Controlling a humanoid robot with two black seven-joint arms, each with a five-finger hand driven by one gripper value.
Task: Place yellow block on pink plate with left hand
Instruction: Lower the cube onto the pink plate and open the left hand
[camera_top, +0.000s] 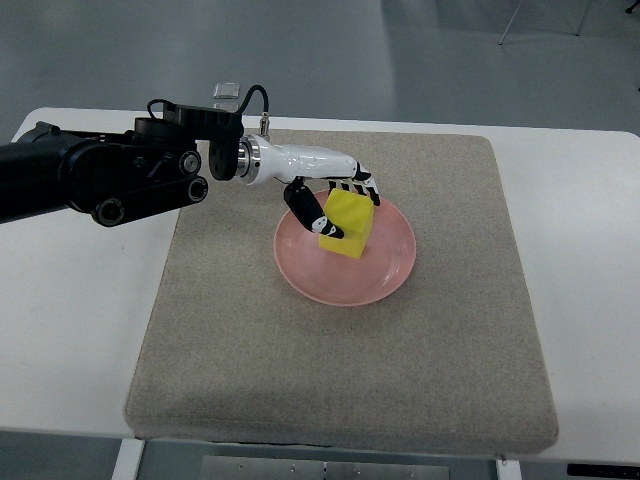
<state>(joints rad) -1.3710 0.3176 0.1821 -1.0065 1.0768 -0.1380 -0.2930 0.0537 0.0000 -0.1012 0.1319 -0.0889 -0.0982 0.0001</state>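
A yellow block (348, 225) is held over the pink plate (385, 270), near its upper left part, on the grey mat. My left hand (335, 205) reaches in from the left over the plate's rim, with its thumb on the block's left face and its fingers along the block's far top edge. The fingers are still closed around the block. The block is still a little above the plate's floor. The right arm is out of view.
The grey felt mat (340, 370) covers most of the white table (70, 330). The black left arm (100, 175) lies across the table's upper left. Grey floor shows beyond the table's far edge.
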